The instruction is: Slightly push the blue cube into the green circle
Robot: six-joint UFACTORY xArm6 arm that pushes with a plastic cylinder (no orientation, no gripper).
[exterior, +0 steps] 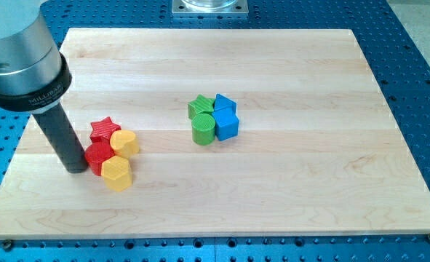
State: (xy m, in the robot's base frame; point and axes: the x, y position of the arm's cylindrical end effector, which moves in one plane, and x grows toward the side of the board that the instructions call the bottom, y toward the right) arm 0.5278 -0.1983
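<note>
The blue cube [227,126] sits near the board's middle, touching the right side of the green circle [204,129]. A second blue block [224,103] and a green star [200,107] sit just above them, all four bunched together. My tip [76,169] rests on the board at the view's left, far from the blue cube. It stands right beside the left of a red round block [97,154].
Beside the tip lies a cluster: a red star [105,129], the red round block, a yellow block [125,143] and a yellow hexagon [116,173]. The wooden board [309,182] lies on a blue perforated table. The arm's grey body fills the top left.
</note>
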